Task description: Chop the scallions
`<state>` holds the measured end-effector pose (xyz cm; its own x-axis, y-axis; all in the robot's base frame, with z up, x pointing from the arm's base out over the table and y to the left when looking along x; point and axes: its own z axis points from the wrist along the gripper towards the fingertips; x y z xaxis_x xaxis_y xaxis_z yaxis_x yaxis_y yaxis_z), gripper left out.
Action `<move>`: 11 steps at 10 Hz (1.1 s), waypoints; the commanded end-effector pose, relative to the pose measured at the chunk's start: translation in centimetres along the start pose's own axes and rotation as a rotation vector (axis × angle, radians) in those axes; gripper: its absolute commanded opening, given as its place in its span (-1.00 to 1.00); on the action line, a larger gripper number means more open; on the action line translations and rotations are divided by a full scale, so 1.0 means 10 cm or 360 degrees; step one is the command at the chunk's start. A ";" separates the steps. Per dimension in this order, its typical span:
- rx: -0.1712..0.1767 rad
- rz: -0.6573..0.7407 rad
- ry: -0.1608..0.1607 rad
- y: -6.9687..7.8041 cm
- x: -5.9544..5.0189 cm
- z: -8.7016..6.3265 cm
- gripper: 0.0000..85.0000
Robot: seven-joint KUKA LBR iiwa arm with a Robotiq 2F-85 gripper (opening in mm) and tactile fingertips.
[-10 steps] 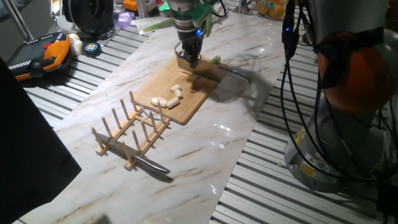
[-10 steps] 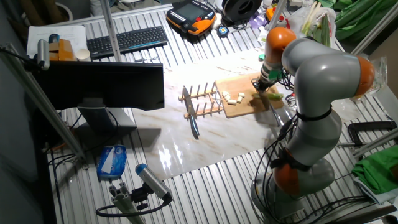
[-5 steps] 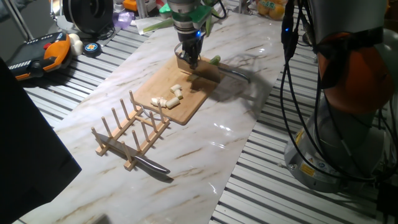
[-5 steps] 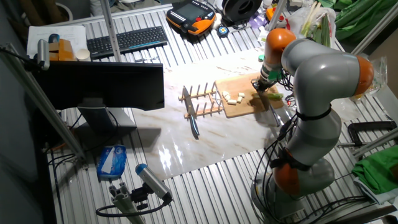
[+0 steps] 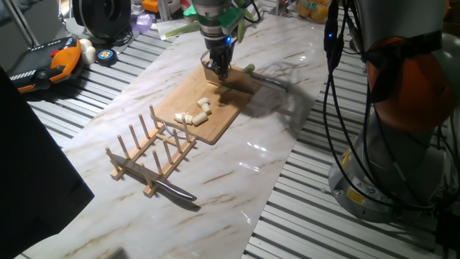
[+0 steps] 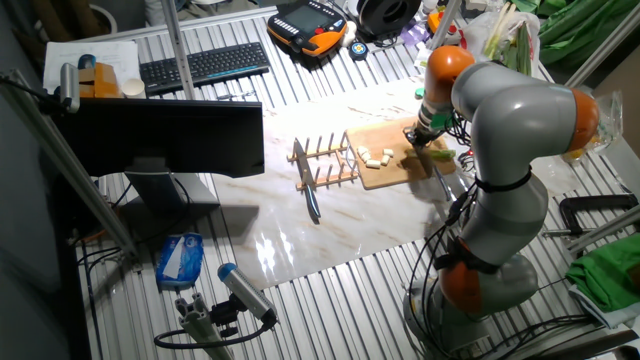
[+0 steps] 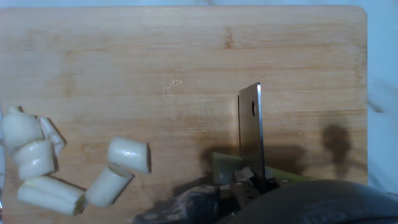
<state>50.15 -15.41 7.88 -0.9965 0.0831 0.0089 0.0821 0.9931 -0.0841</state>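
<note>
Over at the far end of the cutting board (image 5: 215, 101) the gripper (image 5: 218, 70) stands low, pointing straight down, with a knife blade (image 7: 251, 134) held upright beneath it. In the hand view the blade runs out from under the dark body of the hand, edge down on the wood, so the jaws look clamped on the knife, though the fingers themselves are hidden from every side.

Right under the blade lies the uncut stalk of the scallions (image 7: 225, 167), pale green, crossing the board's edge; its green end shows just beyond the gripper in one fixed view (image 5: 248, 69). The blade sits across this stalk, touching it or very nearly so, and the stalk is directly below the jaws rather than between them.

Well apart from that, toward the other end of the board, rests a small heap of cut pieces (image 7: 43, 162), stubby white cylinders, some touching each other, with two more lying just beside the heap.

Off the board, on the marble bench (image 5: 244, 180), a wooden peg rack (image 5: 151, 151) stands near the board's end, and a second knife (image 5: 154, 181) rests on the rack, among its end pegs.
</note>
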 end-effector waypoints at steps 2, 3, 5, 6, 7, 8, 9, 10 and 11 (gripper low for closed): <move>-0.0003 0.0000 0.0003 0.00 0.03 0.04 -0.98; -0.0003 0.0000 -0.0004 -0.01 0.04 0.06 -0.98; -0.0003 0.0003 -0.0004 0.00 0.04 0.08 -0.98; -0.0003 0.0003 -0.0004 0.00 0.04 0.08 -0.98; -0.0003 0.0003 -0.0004 0.00 0.03 0.08 -0.98; -0.0006 0.0003 -0.0004 0.01 0.03 0.08 -0.98; -0.0009 0.0003 -0.0008 0.03 0.02 0.09 -0.98; -0.0006 0.0005 -0.0009 0.05 0.02 0.09 -0.98; -0.0001 0.0008 -0.0009 0.04 0.02 0.09 -0.98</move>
<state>49.96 -15.08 6.95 -0.9962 0.0874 0.0041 0.0867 0.9928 -0.0831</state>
